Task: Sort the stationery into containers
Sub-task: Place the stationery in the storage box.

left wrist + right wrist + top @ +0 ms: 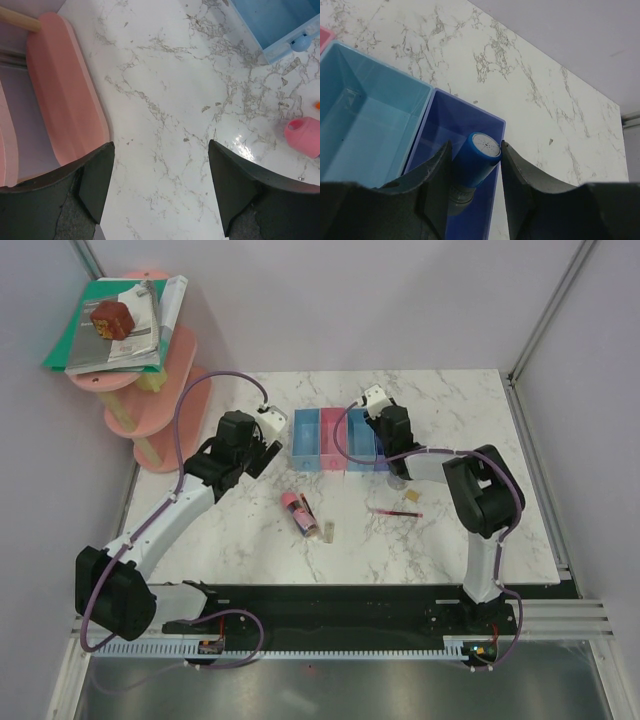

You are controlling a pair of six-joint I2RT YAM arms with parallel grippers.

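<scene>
Placing step: right gripper half-closed on the grey blue-capped cylinder, poised over the darker blue tray at the row's end; left gripper spread wide, empty, above bare marble beside the pink shelf; next move probably needs a short descent, then release inside the walls

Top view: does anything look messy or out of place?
Nothing looks broken or spilled. The pink-capped tube lies on its side on the table, and the thin red pen lies loose, both outside the trays. The books on the pink shelf sit crooked.
</scene>
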